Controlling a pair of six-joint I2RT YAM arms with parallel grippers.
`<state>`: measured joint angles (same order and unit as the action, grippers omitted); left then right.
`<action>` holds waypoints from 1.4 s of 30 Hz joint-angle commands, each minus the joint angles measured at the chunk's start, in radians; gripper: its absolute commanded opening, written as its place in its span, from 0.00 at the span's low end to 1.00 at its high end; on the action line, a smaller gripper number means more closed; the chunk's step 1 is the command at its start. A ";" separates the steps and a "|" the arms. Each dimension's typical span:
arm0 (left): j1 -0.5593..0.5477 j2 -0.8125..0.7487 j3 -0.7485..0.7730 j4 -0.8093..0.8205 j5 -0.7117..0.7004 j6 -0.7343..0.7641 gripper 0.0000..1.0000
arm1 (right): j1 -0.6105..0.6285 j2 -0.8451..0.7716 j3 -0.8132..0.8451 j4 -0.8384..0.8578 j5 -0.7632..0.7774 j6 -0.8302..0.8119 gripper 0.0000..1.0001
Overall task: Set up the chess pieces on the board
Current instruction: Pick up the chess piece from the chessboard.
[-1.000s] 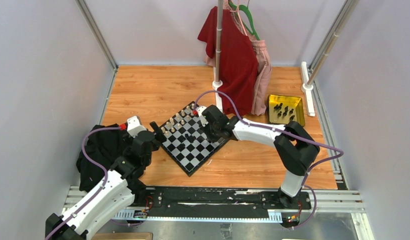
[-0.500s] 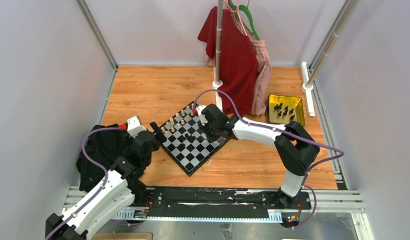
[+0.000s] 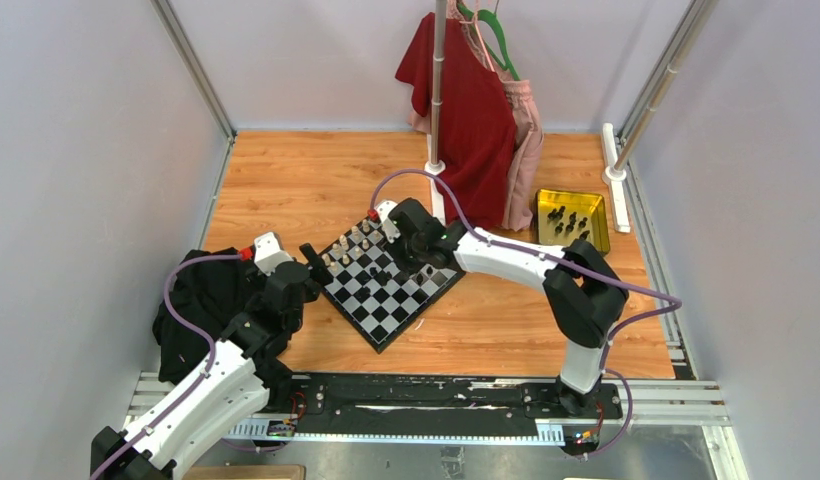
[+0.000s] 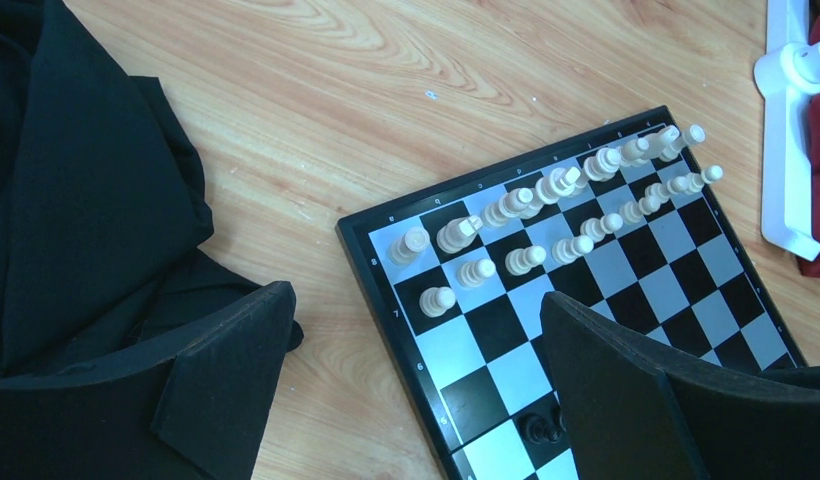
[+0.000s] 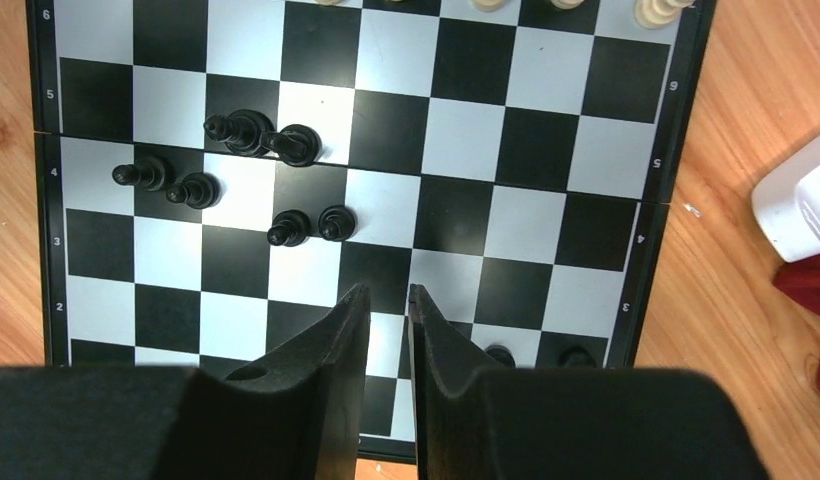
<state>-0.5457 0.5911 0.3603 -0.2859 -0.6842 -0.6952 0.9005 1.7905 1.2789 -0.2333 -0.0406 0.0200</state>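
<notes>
The board (image 3: 386, 300) lies askew in the middle of the table. Cream pieces (image 3: 351, 245) stand in two rows along its far-left side, also in the left wrist view (image 4: 546, 215). Several black pieces (image 5: 256, 135) stand loose near the board's middle (image 5: 526, 130); two more (image 5: 501, 355) sit at its edge, half hidden behind my fingers. My right gripper (image 5: 386, 290) hovers over the board (image 3: 414, 265), its jaws a narrow gap apart with nothing between them. My left gripper (image 4: 416, 295) is wide open and empty at the board's left corner (image 3: 311, 262).
A yellow tray (image 3: 598, 240) holding more black pieces sits at the right. A black cloth (image 3: 201, 300) lies left of the board. Red and pink garments (image 3: 476, 120) hang from a pole whose white base (image 5: 796, 205) stands just beyond the board.
My right gripper has moved slightly left, still over the board's right part. The left arm has not moved.
</notes>
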 commanded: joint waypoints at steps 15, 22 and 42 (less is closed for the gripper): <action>-0.007 -0.002 -0.009 0.030 -0.022 -0.006 1.00 | 0.033 0.111 0.121 -0.054 -0.069 -0.015 0.28; -0.007 -0.006 -0.012 0.028 -0.025 -0.005 1.00 | 0.035 0.133 0.139 -0.061 -0.078 -0.016 0.30; -0.006 -0.004 -0.023 0.036 -0.028 -0.008 1.00 | 0.040 0.178 0.167 -0.067 -0.102 -0.046 0.30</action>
<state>-0.5457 0.5907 0.3466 -0.2829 -0.6846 -0.6949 0.9234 1.9430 1.4155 -0.2787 -0.1310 -0.0013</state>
